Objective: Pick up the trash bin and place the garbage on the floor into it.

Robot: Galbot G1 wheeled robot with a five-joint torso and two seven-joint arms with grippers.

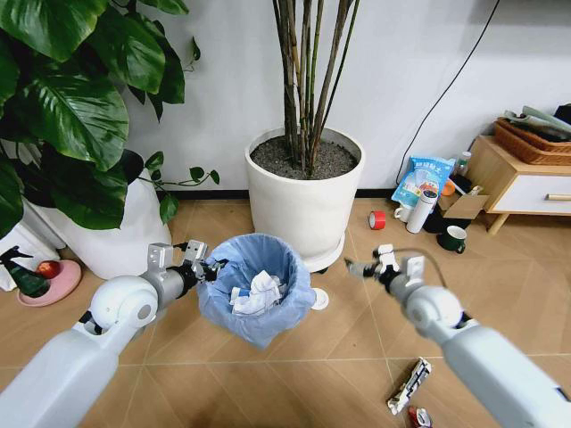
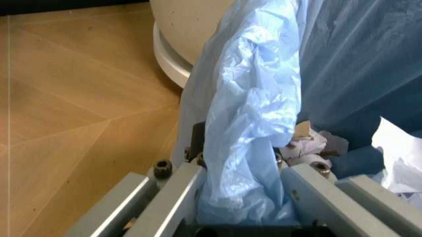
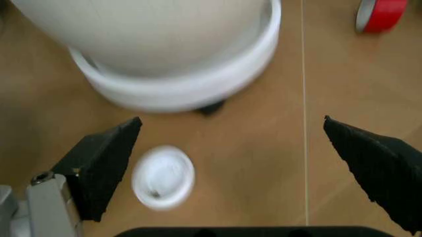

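Your left gripper (image 1: 207,267) is clamped on the left rim of the trash bin (image 1: 259,285), held above the floor (image 1: 339,339), while your right gripper (image 1: 357,266), jaws wide and empty, hovers over a white lid (image 3: 163,176); the thin liner could slip or tear.
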